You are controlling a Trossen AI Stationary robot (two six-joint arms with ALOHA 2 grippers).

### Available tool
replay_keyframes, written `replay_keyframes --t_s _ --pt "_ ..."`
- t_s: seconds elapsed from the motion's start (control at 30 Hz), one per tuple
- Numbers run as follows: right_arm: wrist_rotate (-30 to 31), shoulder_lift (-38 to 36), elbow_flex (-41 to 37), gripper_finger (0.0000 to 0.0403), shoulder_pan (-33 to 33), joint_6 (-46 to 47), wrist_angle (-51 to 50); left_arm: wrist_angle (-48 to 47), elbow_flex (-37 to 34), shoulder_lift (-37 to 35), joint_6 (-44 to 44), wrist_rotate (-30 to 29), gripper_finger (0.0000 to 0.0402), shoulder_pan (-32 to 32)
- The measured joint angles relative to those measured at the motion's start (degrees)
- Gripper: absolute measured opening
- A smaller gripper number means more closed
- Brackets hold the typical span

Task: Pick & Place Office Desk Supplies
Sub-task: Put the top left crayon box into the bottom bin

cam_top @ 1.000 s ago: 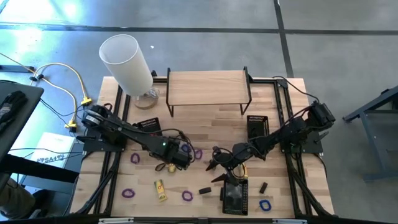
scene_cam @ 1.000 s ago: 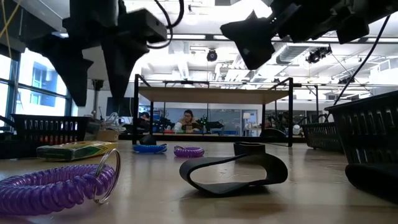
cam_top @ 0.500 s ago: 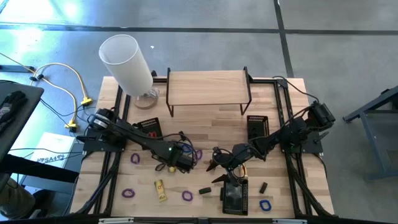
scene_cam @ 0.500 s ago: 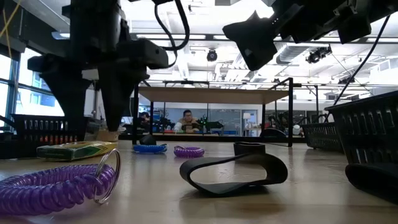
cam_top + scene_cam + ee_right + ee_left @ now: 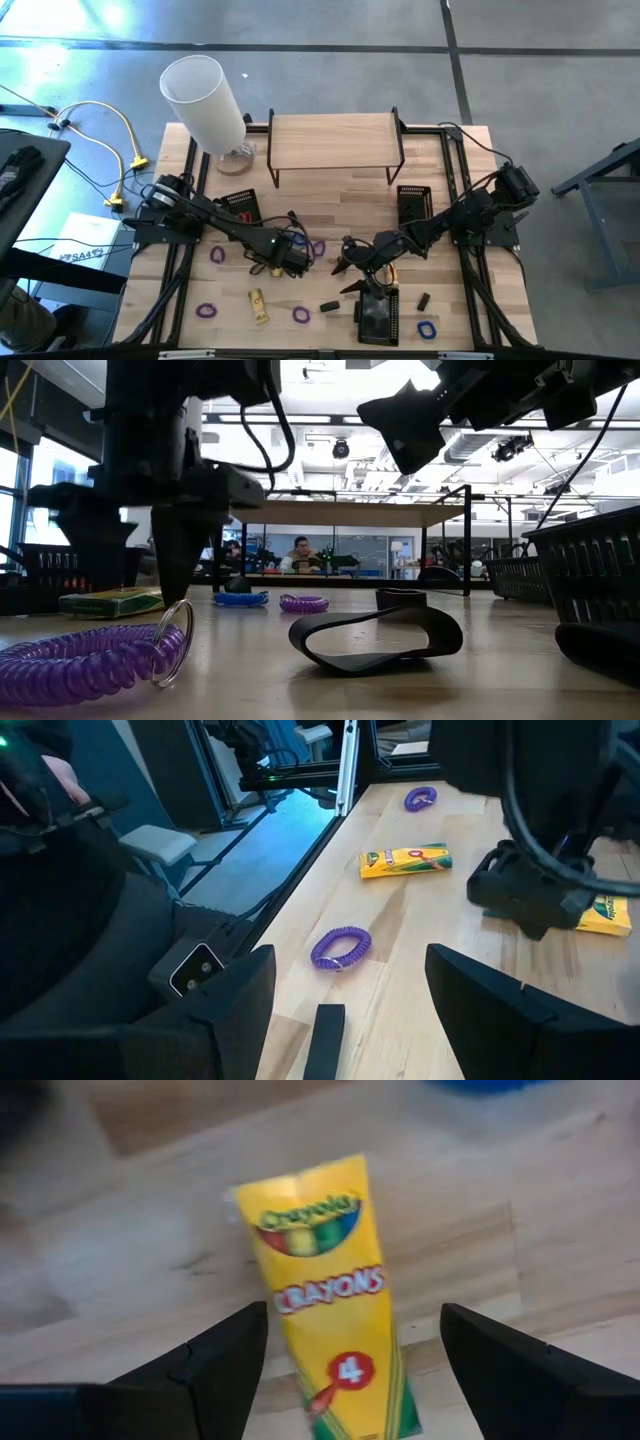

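Between open left fingers (image 5: 215, 1365) (lengthwise): crayon box (image 5: 320, 1290).

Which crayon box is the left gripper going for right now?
The crayon box lying between the open left gripper fingers, not the other crayon box near the table's front edge.

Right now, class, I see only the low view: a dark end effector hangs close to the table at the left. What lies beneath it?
Observer: Its wrist view shows a yellow cardboard crayon box lying flat on the wooden table, centred under the left end effector.
Operator: Is it gripped?
Observer: No. The fingers stand wide on either side, not closed on the box.
Operator: And the other arm?
Observer: From above, the right end effector hovers open beside a black mesh tray, holding nothing.
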Motion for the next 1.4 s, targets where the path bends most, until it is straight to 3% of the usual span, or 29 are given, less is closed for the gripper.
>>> replay_keyframes --t_s 0.2,0.6,0.83,1.0,1.1,1.23,1.4 --pt "0.59 0.00 0.00 0.0246 0.00 0.00 0.00 1.46 -1.14 -0.15 6.22 1.62 0.0263 1.23" --pt "1.07 0.00 0.00 0.0246 0.00 0.00 -0.02 1.32 -1.19 -0.15 12.56 1.50 0.0135 1.71" --pt "2.58 0.00 0.00 0.0246 0.00 -0.56 0.21 1.66 -1.32 -1.43 16.01 -0.26 0.0121 1.75" --pt "2.58 0.00 0.00 0.0246 0.00 -1.91 1.26 3.91 -1.32 -6.16 20.81 -0.64 0.0120 2.20" --pt "2.58 0.00 0.00 0.0246 0.00 -4.28 2.51 10.35 -1.32 -9.93 24.35 0.46 0.0120 2.28" --pt "4.50 -0.69 0.00 0.0246 1.43 -11.95 4.59 25.42 -1.23 -13.90 31.17 8.02 0.0120 2.04" --pt "16.67 -4.11 0.02 0.0246 5.45 -31.78 5.19 37.98 -1.19 -15.45 32.91 18.17 0.0120 2.03"
